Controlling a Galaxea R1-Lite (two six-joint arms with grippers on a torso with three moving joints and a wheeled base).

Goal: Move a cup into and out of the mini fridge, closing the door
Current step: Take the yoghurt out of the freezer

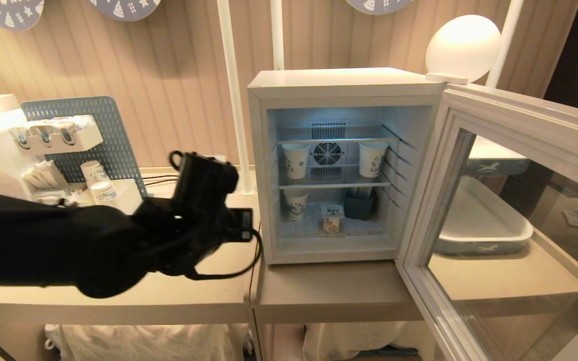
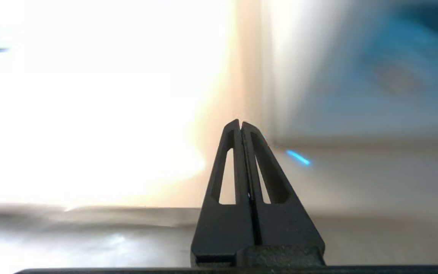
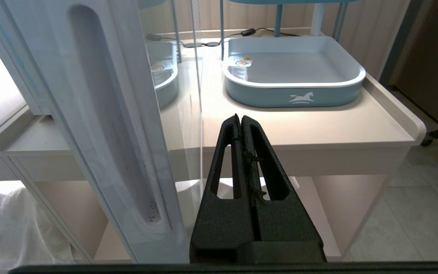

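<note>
The white mini fridge [image 1: 339, 82] stands open on the counter, lit inside. Its door [image 1: 520, 113] is swung wide to the right, toward me. The cup [image 1: 331, 218], a short white pot with a foil lid, sits on the fridge's bottom level between a paper cup [image 1: 295, 204] and a dark holder [image 1: 359, 205]. My left arm [image 1: 188, 215] reaches in from the left, over the counter, well short of the fridge. The left gripper [image 2: 240, 122] is shut and holds nothing. My right gripper [image 3: 240, 117] is also shut and holds nothing; it hangs low beside the open door's edge [image 3: 105, 125].
Two more paper cups [image 1: 296, 159] stand on the fridge's middle wire shelf. A blue-and-white tray [image 3: 295, 72] lies on the counter behind the open door. At the left stand a pegboard [image 1: 103, 130], a white machine and paper cups [image 1: 102, 191]. A globe lamp [image 1: 462, 45] rises behind the fridge.
</note>
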